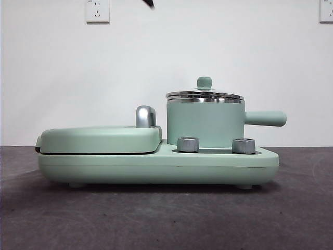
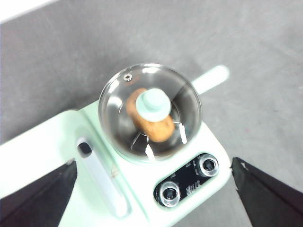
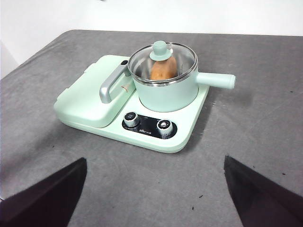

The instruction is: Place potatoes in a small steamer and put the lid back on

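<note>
A plain white wall (image 1: 166, 62) with two sockets (image 1: 97, 10) rises behind the dark grey table (image 1: 166, 219).

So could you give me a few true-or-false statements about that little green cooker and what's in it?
1. The orange-brown potato lies inside the small mint-green steamer pot. True.
2. The round glass lid with the green knob lies on the table. False: it sits on the pot.
3. The left gripper holds the lid. False: its jaws are open, holding nothing.
4. Two silver dials are on the cooker's front. True.
5. The flat griddle cover with the chrome handle is raised. False: it is closed.
</note>
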Motion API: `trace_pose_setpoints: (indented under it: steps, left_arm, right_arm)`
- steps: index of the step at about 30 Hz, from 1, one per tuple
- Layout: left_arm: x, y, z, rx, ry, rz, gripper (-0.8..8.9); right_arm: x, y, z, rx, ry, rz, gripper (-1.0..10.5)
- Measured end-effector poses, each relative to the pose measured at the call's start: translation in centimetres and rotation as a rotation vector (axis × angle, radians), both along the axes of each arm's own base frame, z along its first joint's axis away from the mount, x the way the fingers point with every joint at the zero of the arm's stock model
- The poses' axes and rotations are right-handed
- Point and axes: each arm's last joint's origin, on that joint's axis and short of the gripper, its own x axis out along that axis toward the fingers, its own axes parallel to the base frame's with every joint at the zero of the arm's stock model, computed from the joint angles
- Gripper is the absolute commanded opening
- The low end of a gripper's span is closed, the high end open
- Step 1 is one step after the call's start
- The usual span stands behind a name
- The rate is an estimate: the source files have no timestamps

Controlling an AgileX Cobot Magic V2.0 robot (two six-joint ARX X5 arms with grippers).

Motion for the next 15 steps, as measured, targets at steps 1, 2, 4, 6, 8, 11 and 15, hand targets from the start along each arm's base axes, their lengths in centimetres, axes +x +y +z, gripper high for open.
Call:
trace_pose_setpoints:
  steps: [1, 2, 4, 6, 8, 11, 15]
  left_arm:
    - [-1.6, 0.5, 0.6, 0.004, 0.002, -0.016, 5.3]
    - [-3.1, 0.8, 0.7, 0.028, 0.003, -0.027, 5.3]
    - [-5.8, 0.9, 0.3, 0.087, 0.015, -0.056, 5.3]
    - [-7.8, 1.4, -0.7, 0.13, 0.044, -0.089, 5.3]
    - [-9.2, 2.1, -1.8, 0.102, 0.015, -0.108, 5.3]
    - [-11.4, 4.2, -3.5, -0.017, -0.083, -0.104, 5.29]
    - [-15.0, 8.1, -7.8, -0.184, -0.163, -0.083, 5.14]
  right_arm:
    - [0.0, 0.0, 0.0, 0.006, 0.003, 0.017, 4.6]
    - [0.0, 0.1, 0.0, 0.009, 0.004, 0.025, 4.6]
    - [-0.1, 0.1, 0.0, 0.014, 0.008, 0.042, 4.6]
    - [-0.1, 0.1, 0.0, 0.016, 0.008, 0.046, 4.6]
    - [-0.1, 0.1, 0.0, 0.015, 0.008, 0.046, 4.6]
    - [-0.1, 0.1, 0.0, 0.016, 0.008, 0.047, 4.6]
    - [0.1, 0.2, 0.0, 0.02, 0.017, 0.066, 4.6]
